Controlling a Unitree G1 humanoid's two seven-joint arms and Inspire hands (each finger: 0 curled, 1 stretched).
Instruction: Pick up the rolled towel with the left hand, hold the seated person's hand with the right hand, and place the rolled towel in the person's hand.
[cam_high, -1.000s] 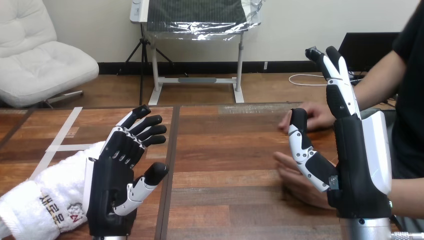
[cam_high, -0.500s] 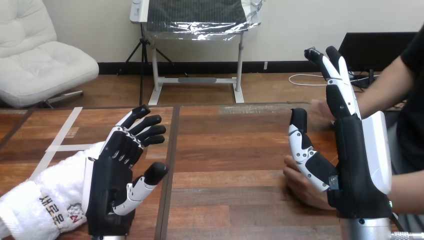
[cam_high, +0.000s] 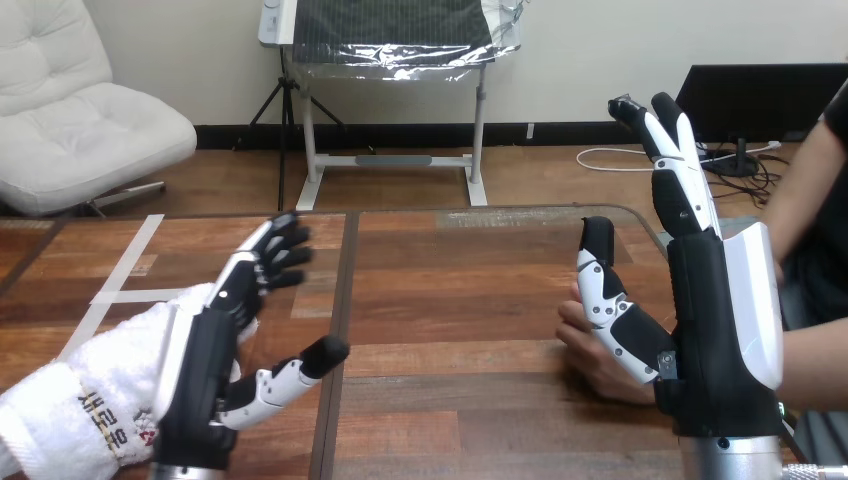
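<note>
Left hand (cam_high: 205, 355), fingers splayed, is hovering just beside white rolled terry towel (cam_high: 85, 395), likely to grasp it; right hand (cam_high: 715, 330), fingers straight, is standing upright beside person's hand (cam_high: 590, 350), seemingly ready to hold it.

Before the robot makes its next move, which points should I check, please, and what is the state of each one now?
1. Left hand open, ready to grasp: ok.
2. Rolled towel lying on the table beside the left hand: ok.
3. Towel gripped by the left hand: not ok, the hand is open beside it.
4. Right hand open: ok.
5. Person's hand on the table close by the right hand's thumb: ok.
6. Right hand touching the person's hand: cannot tell.
</note>
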